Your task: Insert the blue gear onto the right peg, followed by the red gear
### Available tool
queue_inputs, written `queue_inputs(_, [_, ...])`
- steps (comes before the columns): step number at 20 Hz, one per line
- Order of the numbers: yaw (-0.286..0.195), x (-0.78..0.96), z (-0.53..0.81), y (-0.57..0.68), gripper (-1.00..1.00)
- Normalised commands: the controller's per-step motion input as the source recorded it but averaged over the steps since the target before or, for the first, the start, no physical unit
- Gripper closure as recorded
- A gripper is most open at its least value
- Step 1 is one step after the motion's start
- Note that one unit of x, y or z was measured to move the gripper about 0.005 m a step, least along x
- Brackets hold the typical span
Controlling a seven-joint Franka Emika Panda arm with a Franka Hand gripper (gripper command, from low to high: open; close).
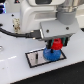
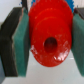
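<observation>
Both fingers [image 2: 17, 42] clamping red gear [image 2: 51, 34] above blue gear [image 1: 50, 54], already on plate [image 1: 34, 59]: centre bore over right peg, lower straight, release only once seated.

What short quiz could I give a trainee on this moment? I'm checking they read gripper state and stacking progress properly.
1. True or false: the gripper is shut on the red gear.
2. Which gear already sits on the white plate? A red, B blue.
3. Fill in: the red gear hangs right above the ___ gear.

Key: 1 true. 2 B, the blue gear. 3 blue.
</observation>
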Motion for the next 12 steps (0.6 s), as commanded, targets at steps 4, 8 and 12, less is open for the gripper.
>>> queue_inputs(4, [0.000, 0.16, -0.22, -0.15, 1.00])
queue_inputs(8, [0.000, 0.16, -0.05, -0.14, 1.00])
queue_inputs(12, [0.000, 0.18, 0.08, -0.05, 1.00])
